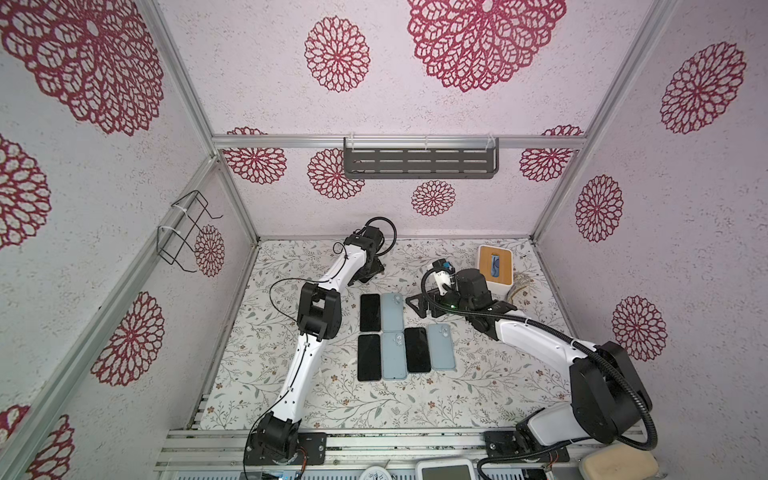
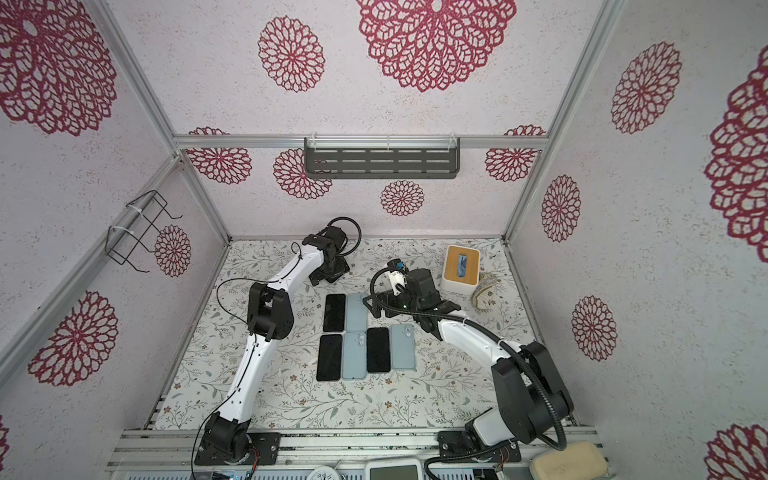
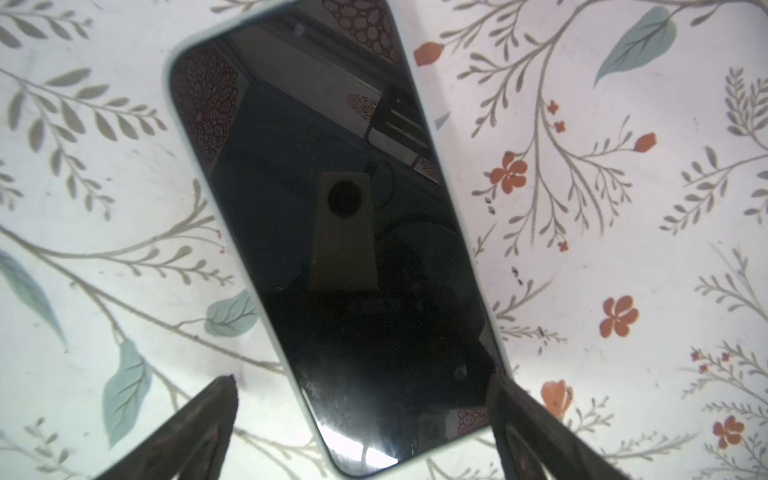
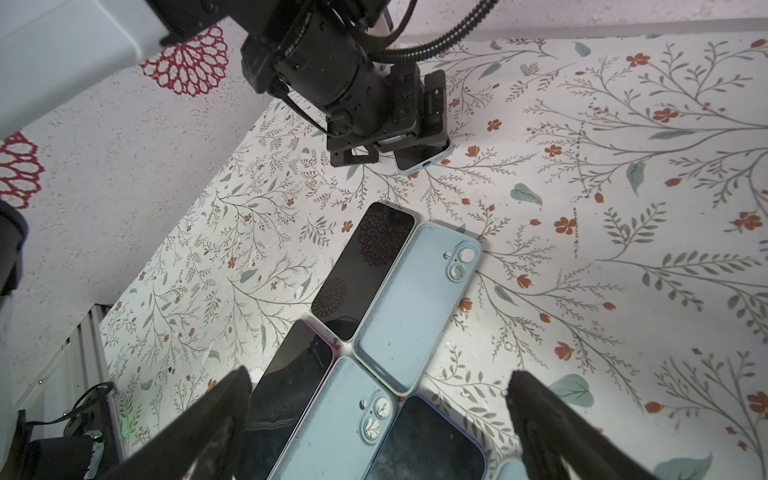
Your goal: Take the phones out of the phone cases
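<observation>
Cased phone [image 3: 332, 232]: one, screen up, flat at the back of the tabletop [image 1: 478, 395], under the left end effector.
Case [image 3: 169, 91]: pale, seen only as a thin rim round the glass.
Bare phones [image 1: 370, 312] [image 1: 369, 357] [image 1: 417, 350]: three, black, screen up, mid-tabletop.
Empty cases [image 1: 393, 311] [image 1: 394, 355] [image 1: 441, 347]: three, pale blue, camera cutouts visible, each just beside a bare phone. Upper row of two items, lower row of four, edges touching or nearly so.
Left end effector [image 3: 361, 384]: fingers spread wide, straddling one short end of the cased phone, nothing gripped. One fingertip [image 3: 498, 386] over the phone's corner; contact not determinable.
Right end effector [image 4: 380, 376]: fingers spread wide, nothing held, just beside the upper row.
Other items: one white box [image 1: 496, 266] with wooden lid at back right; one slotted shelf [image 1: 420, 162] on the back wall; one wire basket [image 1: 185, 232] on the left wall.
Hidden: cased phone covered by the left arm in both top views. Only its port end showing in the right wrist view, beneath the left end effector.
Cut off: far end of the cased phone, by the left wrist frame's edge. Lower row of phones and cases, by the right wrist frame's edge. Three items at the near edge of both top views: a screened device [image 1: 444, 469], a dial [image 1: 376, 473], a beige pad [image 1: 619, 463].
Hard to make out: one straw-coloured tangle [image 1: 517, 291] beside the box, identity not determinable.
</observation>
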You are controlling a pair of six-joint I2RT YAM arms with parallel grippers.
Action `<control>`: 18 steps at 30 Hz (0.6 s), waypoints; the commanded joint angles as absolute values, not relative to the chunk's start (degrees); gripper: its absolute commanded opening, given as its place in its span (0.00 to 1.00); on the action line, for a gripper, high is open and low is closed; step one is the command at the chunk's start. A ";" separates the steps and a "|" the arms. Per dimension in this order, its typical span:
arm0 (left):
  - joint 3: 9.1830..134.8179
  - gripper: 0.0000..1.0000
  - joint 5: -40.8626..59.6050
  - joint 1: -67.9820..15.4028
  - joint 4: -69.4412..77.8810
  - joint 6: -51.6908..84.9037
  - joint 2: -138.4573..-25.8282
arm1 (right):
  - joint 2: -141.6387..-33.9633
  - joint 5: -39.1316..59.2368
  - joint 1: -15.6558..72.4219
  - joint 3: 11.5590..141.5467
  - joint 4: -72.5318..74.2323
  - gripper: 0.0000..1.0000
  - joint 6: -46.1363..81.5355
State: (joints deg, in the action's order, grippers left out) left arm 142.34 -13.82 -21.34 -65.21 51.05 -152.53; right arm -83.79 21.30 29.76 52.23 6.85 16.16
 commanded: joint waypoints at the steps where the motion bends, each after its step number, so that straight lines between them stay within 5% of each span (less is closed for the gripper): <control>1: 134.27 0.97 -16.05 -20.28 -68.34 49.95 -148.73 | -81.50 22.25 29.27 52.65 8.70 0.99 16.89; 18: 117.17 0.97 -15.95 -19.23 -63.55 49.61 -137.44 | -82.71 22.41 29.11 53.09 8.44 0.99 17.56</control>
State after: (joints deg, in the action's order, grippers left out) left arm 119.17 -15.53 -19.92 -60.71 50.59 -139.13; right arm -83.79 21.50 29.39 52.14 7.07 16.64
